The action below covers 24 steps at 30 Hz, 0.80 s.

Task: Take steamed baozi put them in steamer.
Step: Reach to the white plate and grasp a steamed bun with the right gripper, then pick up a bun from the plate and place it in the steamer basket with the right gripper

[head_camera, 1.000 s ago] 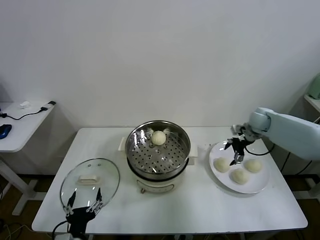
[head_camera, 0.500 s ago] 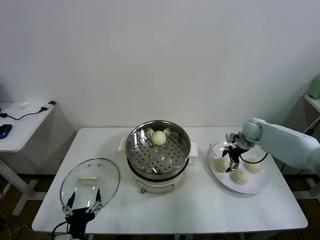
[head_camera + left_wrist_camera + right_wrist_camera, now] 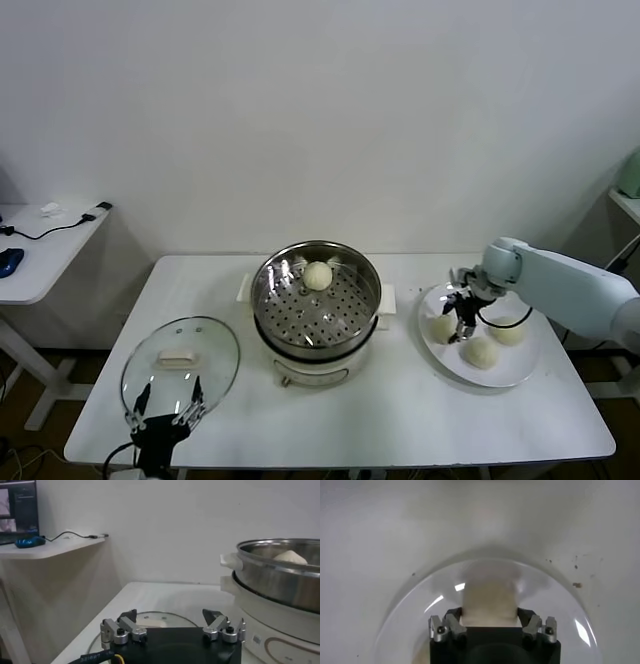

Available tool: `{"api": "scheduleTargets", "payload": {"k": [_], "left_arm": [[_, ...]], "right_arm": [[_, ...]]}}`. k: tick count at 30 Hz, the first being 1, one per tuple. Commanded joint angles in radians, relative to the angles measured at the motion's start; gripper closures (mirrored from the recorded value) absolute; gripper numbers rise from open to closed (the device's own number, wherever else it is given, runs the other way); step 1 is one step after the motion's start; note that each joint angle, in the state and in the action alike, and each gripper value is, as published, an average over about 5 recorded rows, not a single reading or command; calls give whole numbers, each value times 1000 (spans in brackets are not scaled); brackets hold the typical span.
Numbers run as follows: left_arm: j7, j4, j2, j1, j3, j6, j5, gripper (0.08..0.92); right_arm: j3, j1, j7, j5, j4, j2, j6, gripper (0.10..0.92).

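Note:
The steamer (image 3: pixel 320 312) stands mid-table with one steamed baozi (image 3: pixel 318 275) at the back of its perforated floor. On the white plate (image 3: pixel 510 370) to the right lie three more baozi. My right gripper (image 3: pixel 455 325) is down on the plate, shut on the leftmost bun (image 3: pixel 441 327). In the right wrist view that bun (image 3: pixel 487 600) fills the gap of the right gripper (image 3: pixel 489 617), both fingers pressed to its sides. The other two buns (image 3: pixel 481 352) (image 3: pixel 508 331) lie free. My left gripper (image 3: pixel 168 392) is parked open over the near left edge.
A round glass lid (image 3: pixel 180 365) with a white knob lies flat at the table's front left, just beyond the left gripper (image 3: pixel 170 615). A side table (image 3: pixel 40 250) with cables stands further left. The steamer's side handles (image 3: pixel 385 298) stick out on opposite sides.
My right gripper came down from above the plate onto the leftmost bun and closed its fingers on it. The left arm has not moved.

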Motion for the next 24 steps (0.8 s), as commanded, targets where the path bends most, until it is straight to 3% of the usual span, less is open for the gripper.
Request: {"api": "scheduleTargets", "payload": {"k": [1, 6, 14, 19, 24], "left_arm": [[-1, -4, -1, 1, 2, 1, 1, 177], [-1, -12, 1, 3, 8, 2, 1, 177], [-2, -31, 6, 4, 22, -2, 3, 177], [-6, -36, 9, 2, 31, -10, 11, 177], [-11, -36, 8, 1, 46, -21, 29, 177]], "right_arm": [[-45, 105, -26, 12, 38, -15, 10, 306], [-142, 297, -50, 97, 113, -19, 9, 313], [-372, 694, -26, 403, 357, 61, -73, 313], [-364, 774, 57, 579, 477, 144, -157, 313], [-322, 734, 157, 662, 525, 259, -219, 313]]}}
